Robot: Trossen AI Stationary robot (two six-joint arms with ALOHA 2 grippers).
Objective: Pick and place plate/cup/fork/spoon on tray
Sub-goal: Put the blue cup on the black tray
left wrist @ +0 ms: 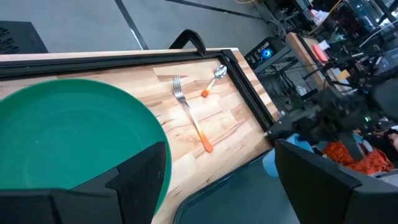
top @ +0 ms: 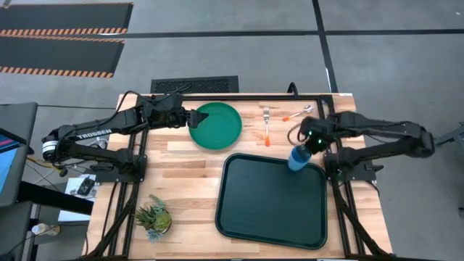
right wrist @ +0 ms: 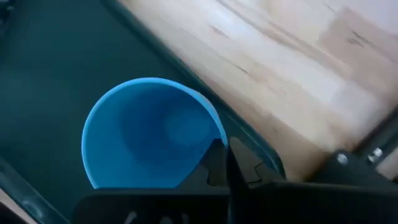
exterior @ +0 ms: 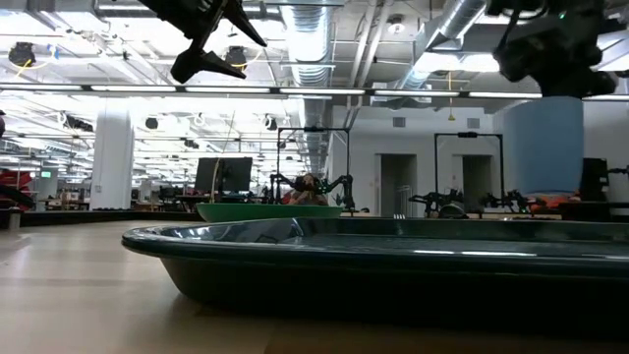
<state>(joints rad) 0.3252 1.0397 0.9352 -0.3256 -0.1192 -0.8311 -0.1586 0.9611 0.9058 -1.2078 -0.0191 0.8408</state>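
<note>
Over the tray's (top: 239,210) far right corner, the right gripper (top: 306,148), pinching the cup's (top: 299,159) rim, should lower it level before releasing.

Noted a small potted succulent (top: 153,217) near the front left corner of my wooden table (top: 188,177). A black floor vent grille (top: 194,85) lay just beyond the far edge. Striped black floor mats (top: 61,36) sat well off, far left.
</note>
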